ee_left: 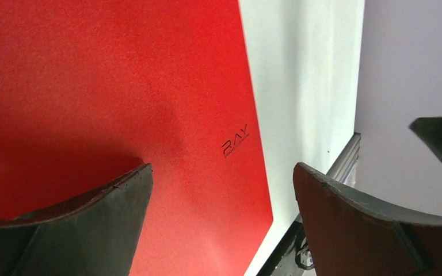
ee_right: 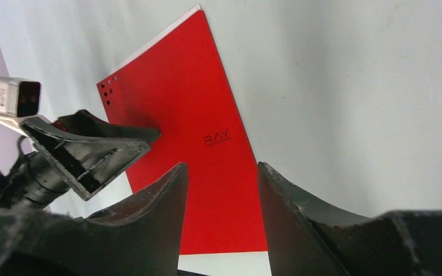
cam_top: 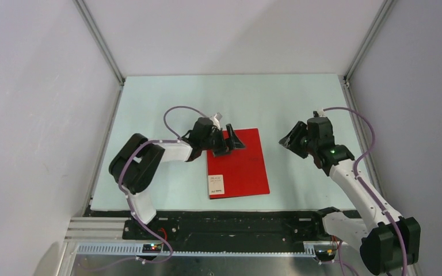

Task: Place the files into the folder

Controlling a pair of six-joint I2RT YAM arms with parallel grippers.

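The folder (cam_top: 237, 164) lies shut and flat on the pale surface (cam_top: 299, 103), red cover up, its small white label (cam_top: 215, 184) at the corner nearest my bases. My right wrist view shows a thin white edge (ee_right: 161, 33) running along one side of the cover. I take this to be the files tucked inside, though I cannot see the sheets themselves. I see no paper lying loose anywhere.

My left fingers (cam_top: 232, 138) are spread wide over the folder's far left corner, gripping nothing. I cannot tell whether a tip touches the cover. My right fingers (cam_top: 293, 141) hang well to the right of the folder, partly apart, with nothing between them.

By my reckoning the filing is essentially done. All that seems left is checking that the cover sits flat and pulling both arms clear.
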